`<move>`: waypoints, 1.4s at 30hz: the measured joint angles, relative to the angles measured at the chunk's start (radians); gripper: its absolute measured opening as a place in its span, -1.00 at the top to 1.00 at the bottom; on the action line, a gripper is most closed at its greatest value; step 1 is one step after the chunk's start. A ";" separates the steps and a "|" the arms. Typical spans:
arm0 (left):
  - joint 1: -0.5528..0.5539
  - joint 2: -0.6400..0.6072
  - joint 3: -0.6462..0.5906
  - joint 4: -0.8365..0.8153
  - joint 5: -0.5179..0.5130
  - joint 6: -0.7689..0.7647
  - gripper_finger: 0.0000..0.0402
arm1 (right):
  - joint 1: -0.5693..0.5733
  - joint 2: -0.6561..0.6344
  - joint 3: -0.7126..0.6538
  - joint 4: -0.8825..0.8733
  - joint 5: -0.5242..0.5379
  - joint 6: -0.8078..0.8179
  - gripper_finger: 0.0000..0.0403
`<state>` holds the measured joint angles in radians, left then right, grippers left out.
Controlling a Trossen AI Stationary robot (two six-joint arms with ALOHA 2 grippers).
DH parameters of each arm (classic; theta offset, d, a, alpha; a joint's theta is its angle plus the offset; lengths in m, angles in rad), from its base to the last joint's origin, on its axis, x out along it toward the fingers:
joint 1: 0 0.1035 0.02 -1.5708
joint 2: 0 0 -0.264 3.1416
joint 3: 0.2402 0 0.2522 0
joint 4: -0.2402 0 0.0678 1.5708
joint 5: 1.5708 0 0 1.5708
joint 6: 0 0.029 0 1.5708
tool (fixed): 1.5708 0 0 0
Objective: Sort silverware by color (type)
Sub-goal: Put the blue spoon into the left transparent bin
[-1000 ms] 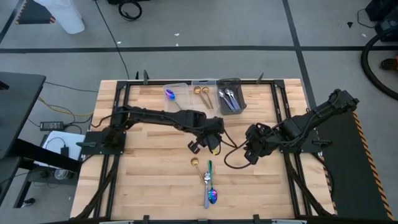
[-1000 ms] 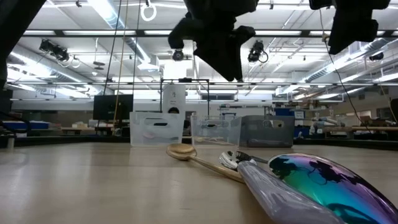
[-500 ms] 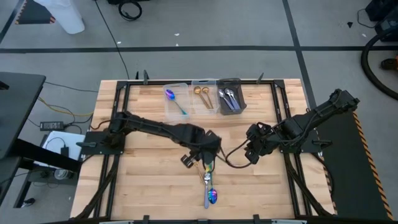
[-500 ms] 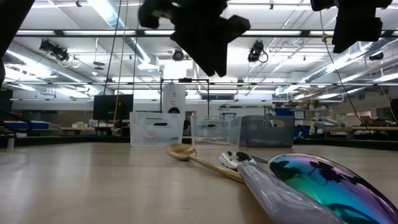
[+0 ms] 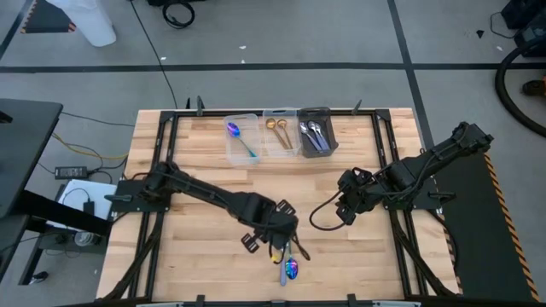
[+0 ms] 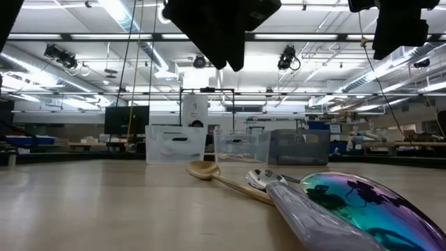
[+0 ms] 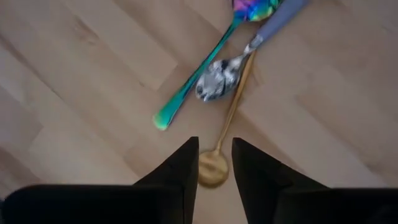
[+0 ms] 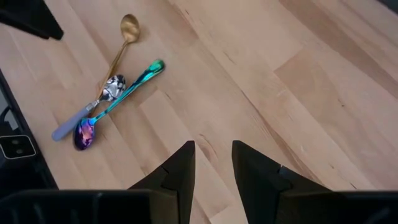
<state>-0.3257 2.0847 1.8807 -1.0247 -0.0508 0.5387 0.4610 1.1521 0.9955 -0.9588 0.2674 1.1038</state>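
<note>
Silverware left to sort lies crossed near the table's (image 5: 205, 213) front edge: iridescent spoon (image 7: 205, 65), silver spoon (image 7: 217, 76), gold spoon (image 7: 214, 167). Thin, stiff, slick and light, I judge, so I'd pinch the gold bowl between my left gripper's (image 7: 214, 155) parted fingers; the right gripper (image 8: 212, 163) waits aside, fingers apart.

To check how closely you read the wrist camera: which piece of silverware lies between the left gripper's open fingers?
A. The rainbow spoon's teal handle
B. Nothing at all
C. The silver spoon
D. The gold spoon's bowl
D. In the left wrist view the round bowl of the gold spoon sits in the gap of the open left gripper, while the silver spoon and the rainbow spoon lie farther off.
</note>
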 joint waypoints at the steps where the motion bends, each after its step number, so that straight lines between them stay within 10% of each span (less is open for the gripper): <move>1: -0.009 -0.001 -0.018 0.026 -0.001 -0.003 0.50 | 0.000 0.000 0.000 0.000 0.000 -0.002 0.42; 42: -0.107 -0.005 -0.336 0.361 -0.180 0.024 0.75 | 0.000 0.002 0.000 0.052 0.112 -0.080 0.42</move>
<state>-0.4322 2.0792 1.5446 -0.6638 -0.2305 0.5628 0.4614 1.1538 0.9955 -0.9066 0.3797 1.0233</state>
